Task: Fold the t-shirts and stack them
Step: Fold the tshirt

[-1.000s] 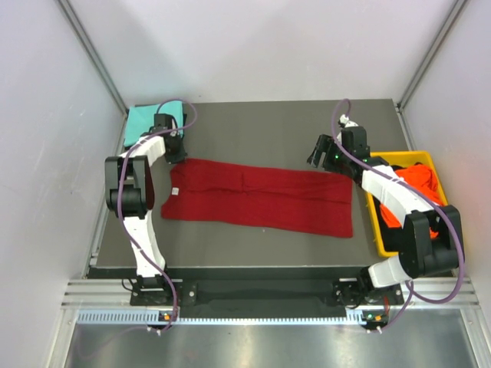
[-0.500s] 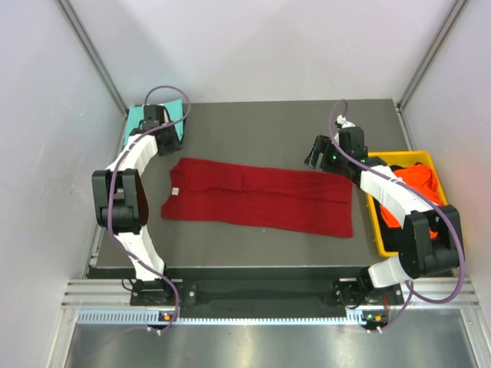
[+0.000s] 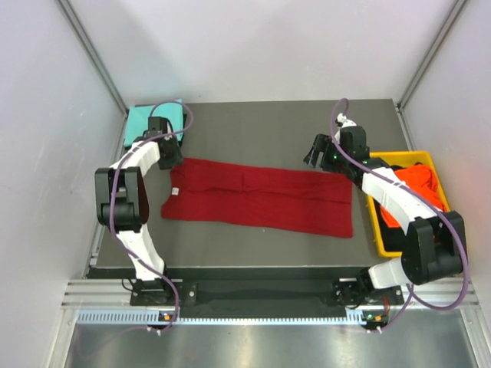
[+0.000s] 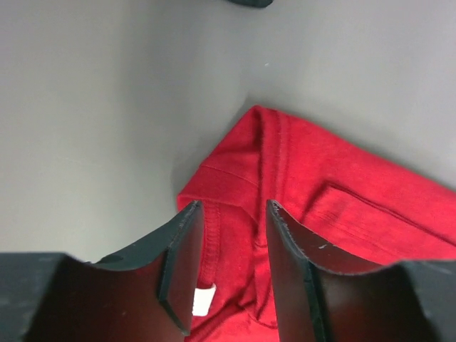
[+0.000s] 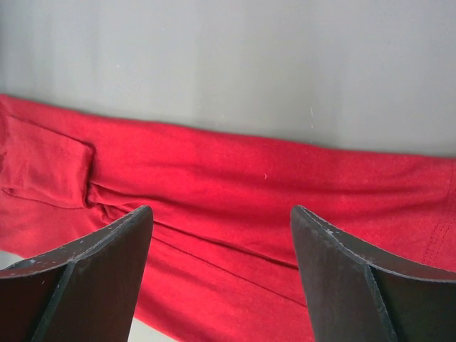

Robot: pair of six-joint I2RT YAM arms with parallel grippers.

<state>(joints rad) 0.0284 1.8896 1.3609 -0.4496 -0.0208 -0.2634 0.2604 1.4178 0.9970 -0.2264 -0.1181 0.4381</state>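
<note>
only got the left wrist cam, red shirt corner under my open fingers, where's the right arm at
Observer: The right gripper is wide open above the far right corner of the dark red t-shirt.
Operator: any other shirts out
Observer: A teal t-shirt lies at the far left corner of the table, just beyond the left gripper.
Operator: and the rest
Observer: An orange t-shirt sits in the yellow bin at the table's right edge.
</note>
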